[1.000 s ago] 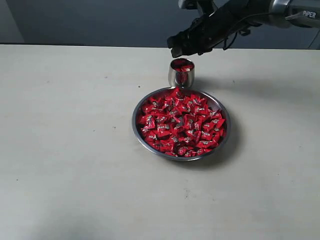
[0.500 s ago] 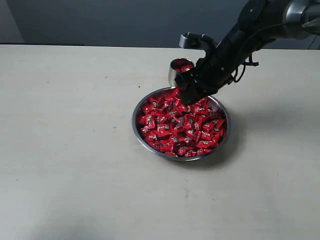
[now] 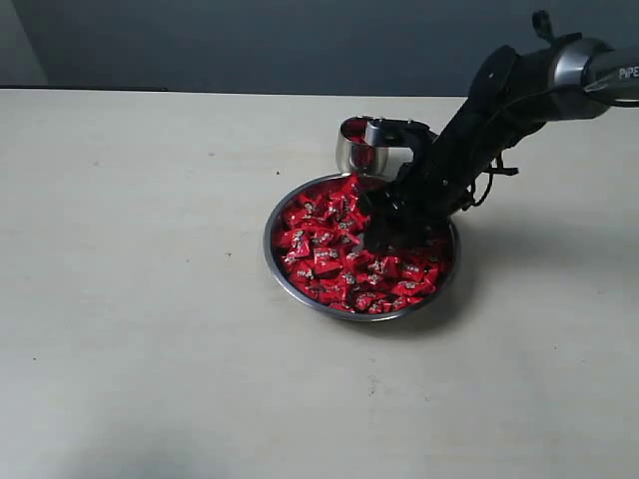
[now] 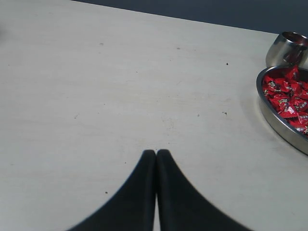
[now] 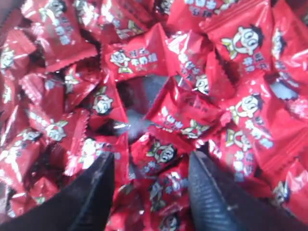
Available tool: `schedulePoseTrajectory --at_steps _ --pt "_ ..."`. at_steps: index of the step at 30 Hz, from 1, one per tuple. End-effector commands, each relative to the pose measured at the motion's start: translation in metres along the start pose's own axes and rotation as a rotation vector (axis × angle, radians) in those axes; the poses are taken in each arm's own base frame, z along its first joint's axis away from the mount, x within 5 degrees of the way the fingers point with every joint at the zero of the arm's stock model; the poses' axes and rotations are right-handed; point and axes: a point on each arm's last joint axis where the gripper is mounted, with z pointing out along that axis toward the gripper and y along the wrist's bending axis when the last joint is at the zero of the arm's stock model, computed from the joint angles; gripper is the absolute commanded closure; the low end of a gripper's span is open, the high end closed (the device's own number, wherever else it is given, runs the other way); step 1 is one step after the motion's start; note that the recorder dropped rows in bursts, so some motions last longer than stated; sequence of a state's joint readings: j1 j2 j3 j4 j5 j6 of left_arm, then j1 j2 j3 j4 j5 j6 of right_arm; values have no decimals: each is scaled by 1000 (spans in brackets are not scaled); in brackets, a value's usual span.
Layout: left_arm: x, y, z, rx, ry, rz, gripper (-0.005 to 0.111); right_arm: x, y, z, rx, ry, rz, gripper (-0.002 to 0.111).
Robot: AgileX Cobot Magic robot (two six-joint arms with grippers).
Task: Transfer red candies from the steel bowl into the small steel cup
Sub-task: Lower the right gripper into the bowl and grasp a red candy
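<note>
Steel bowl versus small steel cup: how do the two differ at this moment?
The wide, shallow shiny steel bowl is far broader and lower than the small cylindrical polished-steel cup. The bowl is heaped with red-wrapped candies; the cup shows only a few at its mouth. The open right pincer is down among the bowl's candies, not at the cup. Both are shiny steel and stand upright.

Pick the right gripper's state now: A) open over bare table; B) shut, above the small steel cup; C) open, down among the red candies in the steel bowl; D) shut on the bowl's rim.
C: the right wrist view shows the right gripper open with red candies in the gap, and the exterior view puts it in the steel bowl.
</note>
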State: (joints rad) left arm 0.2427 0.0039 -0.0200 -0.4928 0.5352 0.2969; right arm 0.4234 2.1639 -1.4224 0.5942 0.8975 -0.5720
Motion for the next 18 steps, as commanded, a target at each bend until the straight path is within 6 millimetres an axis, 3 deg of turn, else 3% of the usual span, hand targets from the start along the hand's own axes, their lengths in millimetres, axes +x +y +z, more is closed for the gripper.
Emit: schedulePoseTrajectory --at_steps 1,4,10,18 --pt "-1 0 0 -4 -10 -2 106 0 -3 5 -4 -11 25 80" --pt "-1 0 0 -4 -10 -2 106 -1 -1 3 -24 -15 37 109" --pt "-1 0 0 -4 -10 -2 106 -4 11 -20 -35 -59 18 108" --pt "-1 0 0 -4 -10 -2 106 -7 32 -72 30 -162 -80 108"
